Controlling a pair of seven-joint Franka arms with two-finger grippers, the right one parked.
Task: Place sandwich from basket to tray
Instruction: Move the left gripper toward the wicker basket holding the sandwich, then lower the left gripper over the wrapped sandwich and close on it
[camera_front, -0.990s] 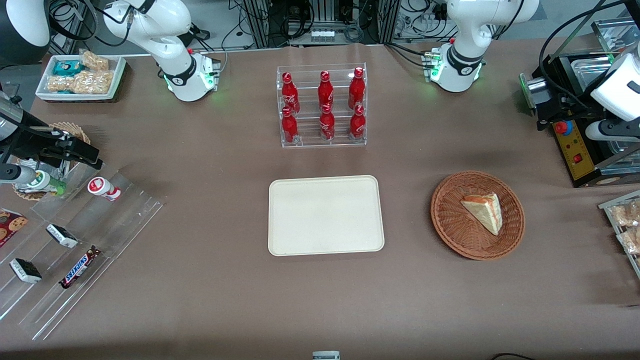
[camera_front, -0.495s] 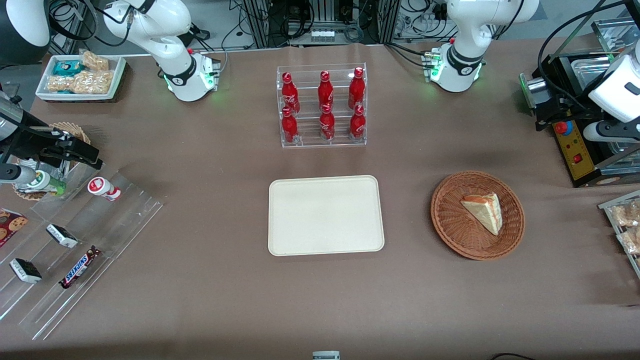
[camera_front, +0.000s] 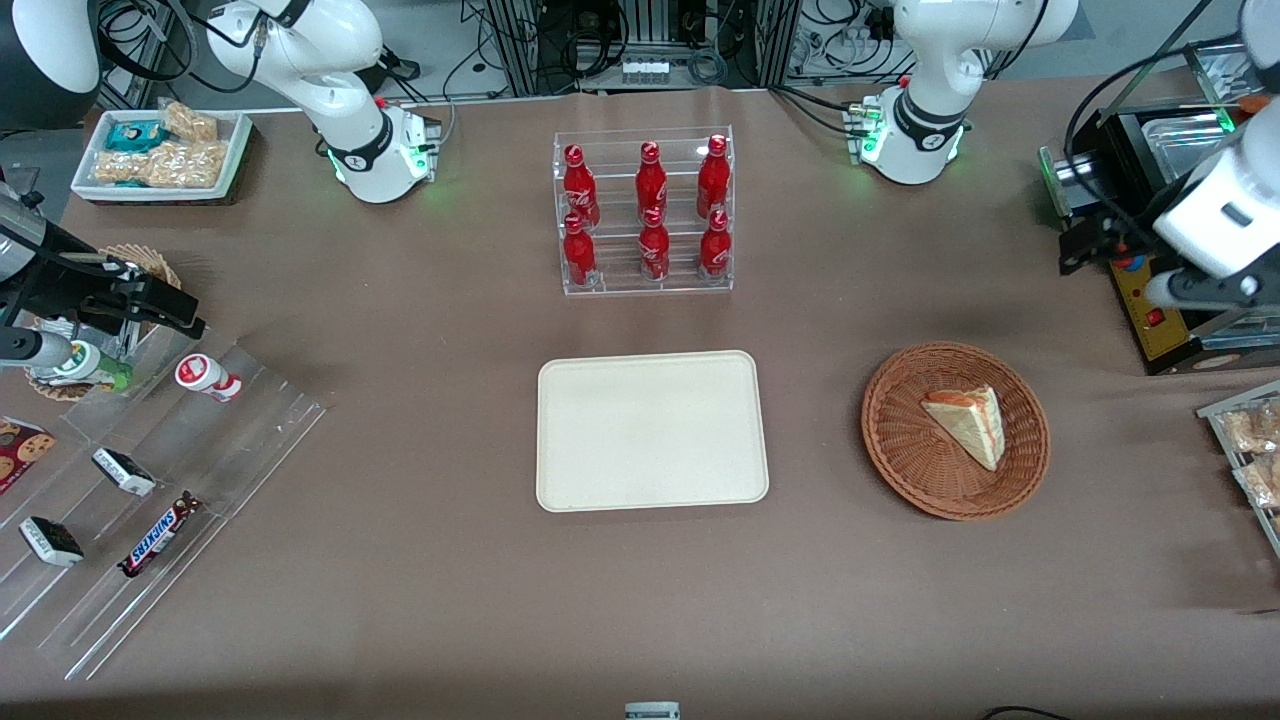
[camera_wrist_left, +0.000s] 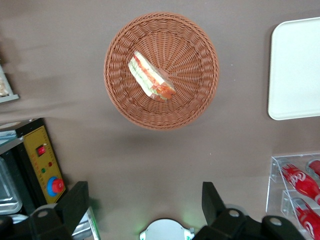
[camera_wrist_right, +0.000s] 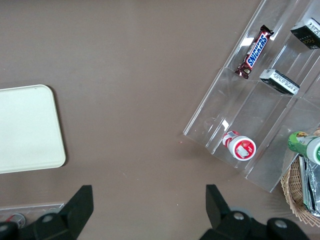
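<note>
Sandwich (camera_front: 966, 424) (camera_wrist_left: 150, 79): a triangular wedge lying in the basket (camera_front: 905, 440) (camera_wrist_left: 195, 45), its pale bread face up in the front view and its red-orange and green filling edge showing in the left wrist view. It rests a little off the basket's middle, touching nothing but the weave.

Basket: round, reddish-brown wicker, standing on the brown desk (camera_front: 420, 600). The tray (camera_front: 650, 430) (camera_wrist_left: 295, 70), cream and rectangular, lies flat beside the basket, well apart from it and toward the parked arm's end of the desk, with nothing on it.

Gripper (camera_wrist_left: 145, 212): hangs high above the desk, farther from the front camera than the basket and well clear of it, its jaws set wide apart and holding nothing, one fingertip (camera_wrist_left: 80, 197) to each side of the view.

Bottle rack (camera_front: 645, 215): clear acrylic with six red bottles, farther from the front camera than the tray. A black-and-yellow control box (camera_front: 1150, 300) (camera_wrist_left: 42, 160) stands near the basket toward the working arm's end.
</note>
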